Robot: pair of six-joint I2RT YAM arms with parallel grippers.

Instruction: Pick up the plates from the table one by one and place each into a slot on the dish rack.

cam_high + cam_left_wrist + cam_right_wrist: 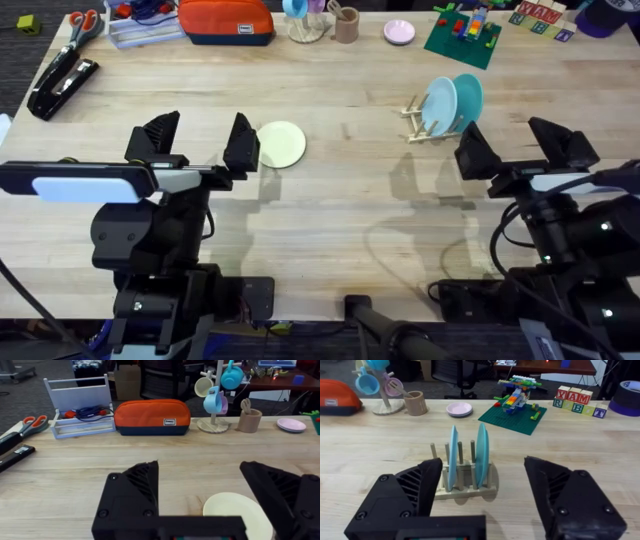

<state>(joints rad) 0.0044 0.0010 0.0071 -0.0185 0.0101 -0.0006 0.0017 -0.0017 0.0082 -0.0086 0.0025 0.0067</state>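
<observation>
On the table (330, 215), the dish rack (425, 125) is our landmark, and it's already carrying two plates on edge: a light blue plate (438, 105) and a teal plate (467, 98), both upright between the thin wooden pegs. From the right wrist view you can see them clearly, the light blue plate (452, 457) and the teal plate (481, 455) in separate slots with pegs standing between them, the rack (465, 487) resting square on the wood. One plate left on the table: the pale yellow plate (281, 144) lies flat, well apart from the rack, off toward the left arm's side.

Left gripper (198, 148) hangs just beside that yellow plate, on the side away from the rack, its black fingers spread wide with nothing between them. Its own wrist camera shows the yellow plate (237, 512) lying flat close in front of the fingers, toward one finger rather than centred in the gap.

Right gripper (520, 148) sits near the rack on the robot's side of it, fingers also parted and empty, the rack straight ahead through the gap.

Beyond the rack, at the far edge of the table, a small pink dish (399, 31) and a green brick board (462, 38) with a toy build on it. Farther along from the rack toward the left arm's side, an orange pouch (226, 20) and a mug tree (216, 395).
</observation>
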